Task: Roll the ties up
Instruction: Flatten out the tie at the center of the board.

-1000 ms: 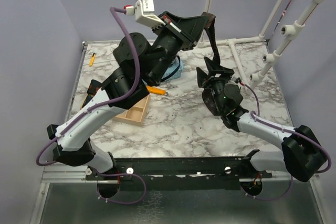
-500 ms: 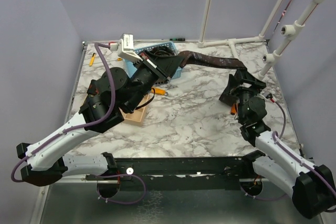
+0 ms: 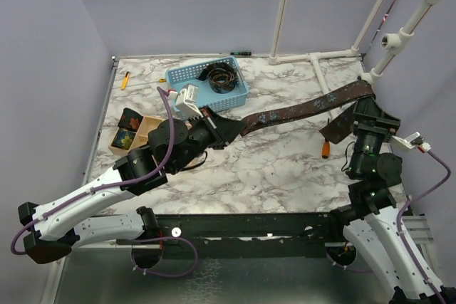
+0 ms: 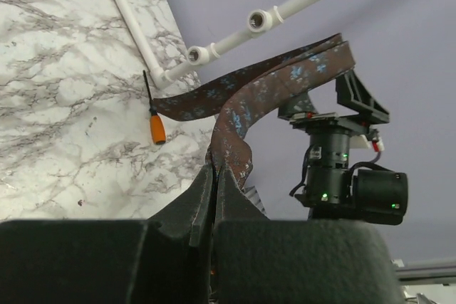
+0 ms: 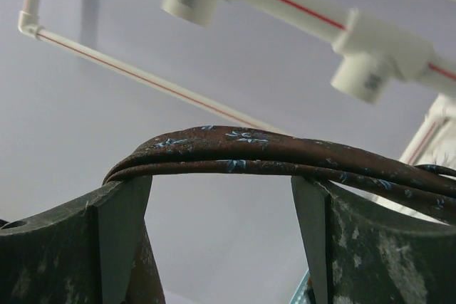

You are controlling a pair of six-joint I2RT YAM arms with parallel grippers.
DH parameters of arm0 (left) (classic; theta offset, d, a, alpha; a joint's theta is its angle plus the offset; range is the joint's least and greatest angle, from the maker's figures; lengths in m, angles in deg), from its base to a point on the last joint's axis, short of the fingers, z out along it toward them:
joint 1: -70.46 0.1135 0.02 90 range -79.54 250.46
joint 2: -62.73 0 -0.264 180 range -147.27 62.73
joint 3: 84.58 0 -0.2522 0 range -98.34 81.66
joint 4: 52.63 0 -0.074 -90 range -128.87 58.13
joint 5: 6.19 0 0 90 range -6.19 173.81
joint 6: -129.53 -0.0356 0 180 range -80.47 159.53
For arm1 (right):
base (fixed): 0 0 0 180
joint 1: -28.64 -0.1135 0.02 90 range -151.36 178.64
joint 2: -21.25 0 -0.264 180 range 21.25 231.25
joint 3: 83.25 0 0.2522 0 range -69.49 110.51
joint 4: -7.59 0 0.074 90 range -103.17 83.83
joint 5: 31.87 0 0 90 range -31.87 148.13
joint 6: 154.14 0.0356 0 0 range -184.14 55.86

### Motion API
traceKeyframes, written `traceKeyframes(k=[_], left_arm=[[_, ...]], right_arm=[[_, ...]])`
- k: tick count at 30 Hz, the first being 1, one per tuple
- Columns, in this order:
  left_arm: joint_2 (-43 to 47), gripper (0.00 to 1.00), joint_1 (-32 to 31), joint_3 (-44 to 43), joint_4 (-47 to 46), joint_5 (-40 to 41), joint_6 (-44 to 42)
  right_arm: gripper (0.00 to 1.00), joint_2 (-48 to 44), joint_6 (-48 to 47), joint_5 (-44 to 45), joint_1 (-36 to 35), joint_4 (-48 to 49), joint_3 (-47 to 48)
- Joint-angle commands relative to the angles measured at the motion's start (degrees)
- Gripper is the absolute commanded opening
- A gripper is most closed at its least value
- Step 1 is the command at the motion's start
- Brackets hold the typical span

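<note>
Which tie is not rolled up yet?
The brown tie with blue flowers, stretched between the left gripper and the right gripper. The coiled tie lies in the blue basket.

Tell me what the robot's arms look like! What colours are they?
The left arm and the right arm each have white links and chunky black round joints, with a purple cable looping alongside. A small white camera box sits near the left gripper. Tiny green lights glow on the right arm. The right gripper's fingers are dark, scuffed wedges.
</note>
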Motion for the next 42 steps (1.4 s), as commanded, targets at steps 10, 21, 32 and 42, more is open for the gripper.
traceKeyframes(k=[10,21,32,42], left_arm=[[-9.2,0.0,-0.2,4.3,-9.5,-7.6,-6.4],[-13.3,0.0,-0.1,28.2,-14.5,9.2,-7.5],[-9.8,0.0,0.0,42.3,-18.4,19.1,-2.4],[-5.7,0.0,0.0,45.6,-14.1,21.6,-0.8]], right_arm=[[0.85,-6.8,-35.5,10.9,0.5,-4.9,6.5],[0.85,-17.7,-11.2,13.5,0.5,-33.5,-12.3],[0.85,-15.1,-16.2,13.1,0.4,-30.2,-17.1],[0.87,-10.0,-20.8,-4.1,0.5,-38.4,-5.7]])
